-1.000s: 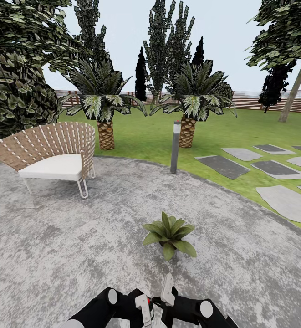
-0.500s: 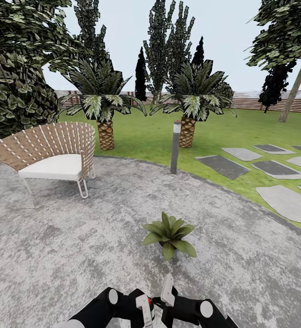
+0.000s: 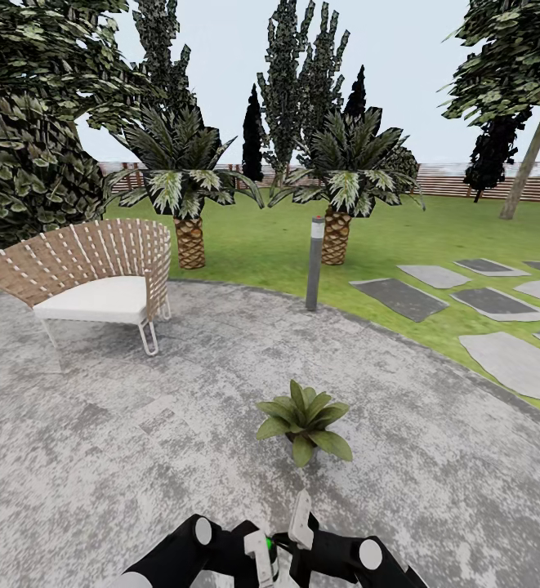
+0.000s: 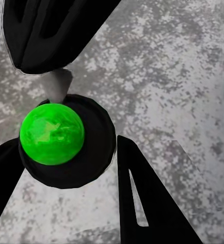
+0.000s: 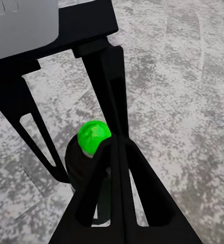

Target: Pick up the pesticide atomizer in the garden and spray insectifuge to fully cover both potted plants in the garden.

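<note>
One potted plant (image 3: 304, 420), a low rosette of broad green leaves, stands on the grey paving just ahead of my arms. The second potted plant is out of view. My left gripper (image 3: 263, 557) (image 4: 68, 148) is shut on the pesticide atomizer (image 4: 86, 162), whose dark round top carries a bright green ball (image 4: 52, 133). The right gripper (image 3: 299, 529) (image 5: 117, 145) is shut, its tip right beside that green ball (image 5: 94, 135). I see no insectifuge specks on the leaves.
A woven chair (image 3: 98, 273) stands at the left. A grey bollard lamp (image 3: 314, 263) rises at the paving's far edge, with two palms (image 3: 189, 196) behind it. Stepping stones (image 3: 506, 359) cross the lawn at the right, and a wooden fence (image 3: 498, 186) runs behind.
The small spot on the atomizer between my grippers has turned from red to green. Arms, plant and camera have not moved.
</note>
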`<state>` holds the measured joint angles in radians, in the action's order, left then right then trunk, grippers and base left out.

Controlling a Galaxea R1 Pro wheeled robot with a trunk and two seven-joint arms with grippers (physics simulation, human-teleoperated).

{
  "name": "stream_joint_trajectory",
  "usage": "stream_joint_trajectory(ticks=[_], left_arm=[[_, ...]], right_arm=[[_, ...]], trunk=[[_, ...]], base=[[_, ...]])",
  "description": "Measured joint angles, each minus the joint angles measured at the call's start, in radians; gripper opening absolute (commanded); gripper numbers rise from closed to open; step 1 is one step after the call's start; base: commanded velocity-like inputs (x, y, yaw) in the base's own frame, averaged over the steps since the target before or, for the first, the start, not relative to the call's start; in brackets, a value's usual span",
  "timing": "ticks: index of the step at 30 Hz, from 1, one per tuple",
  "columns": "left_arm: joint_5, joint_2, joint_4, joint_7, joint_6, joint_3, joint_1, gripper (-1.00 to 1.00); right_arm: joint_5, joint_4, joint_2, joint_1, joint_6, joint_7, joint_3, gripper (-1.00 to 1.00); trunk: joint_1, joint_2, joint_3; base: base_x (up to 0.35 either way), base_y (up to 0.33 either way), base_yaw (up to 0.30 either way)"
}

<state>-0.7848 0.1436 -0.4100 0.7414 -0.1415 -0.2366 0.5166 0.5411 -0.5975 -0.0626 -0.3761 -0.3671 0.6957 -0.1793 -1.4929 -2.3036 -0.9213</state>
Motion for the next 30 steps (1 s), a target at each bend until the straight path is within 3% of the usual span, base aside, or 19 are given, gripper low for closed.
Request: stream_joint_trajectory(ticks=[7, 14, 21, 25, 28, 29, 30], left_arm=[[-0.005, -0.024, 0.001, -0.004, 0.003, 0.001, 0.007, -1.0], [-0.006, -0.112, 0.002, -0.005, 0.037, 0.002, 0.02, -1.0], [-0.005, -0.163, 0.0, -0.026, 0.05, 0.008, 0.019, -1.0], [0.003, -0.185, 0.002, -0.038, 0.069, 0.016, 0.018, -1.0], [0.005, -0.187, 0.002, -0.059, 0.103, 0.053, 0.012, -1.0], [0.005, -0.188, 0.003, -0.086, 0.111, 0.08, 0.01, -1.0], [0.007, -0.188, 0.005, -0.109, 0.114, 0.101, 0.009, -1.0]], right_arm=[[0.0, 0.0, 0.0, 0.0, 0.0, 0.0, 0.0, -1.0], [0.0, 0.0, 0.0, 0.0, 0.0, 0.001, 0.0, -1.0], [0.002, -0.005, 0.004, 0.0, -0.001, -0.002, 0.007, -1.0], [0.002, -0.014, 0.027, -0.001, 0.0, -0.004, 0.012, -1.0], [0.002, -0.017, 0.08, 0.0, 0.0, -0.005, 0.017, -1.0], [0.001, -0.014, 0.105, 0.0, 0.0, -0.009, 0.019, 1.0], [0.0, -0.012, 0.121, 0.0, -0.001, -0.016, 0.028, 1.0]], trunk=[[0.0, 0.0, 0.0], [0.0, 0.0, 0.0], [0.0, 0.0, 0.0], [0.0, 0.0, 0.0], [0.0, 0.0, 0.0], [0.0, 0.0, 0.0], [0.0, 0.0, 0.0]], base=[[0.0, 0.0, 0.0], [0.0, 0.0, 0.0], [0.0, 0.0, 0.0], [0.0, 0.0, 0.0], [0.0, 0.0, 0.0], [0.0, 0.0, 0.0], [0.0, 0.0, 0.0]])
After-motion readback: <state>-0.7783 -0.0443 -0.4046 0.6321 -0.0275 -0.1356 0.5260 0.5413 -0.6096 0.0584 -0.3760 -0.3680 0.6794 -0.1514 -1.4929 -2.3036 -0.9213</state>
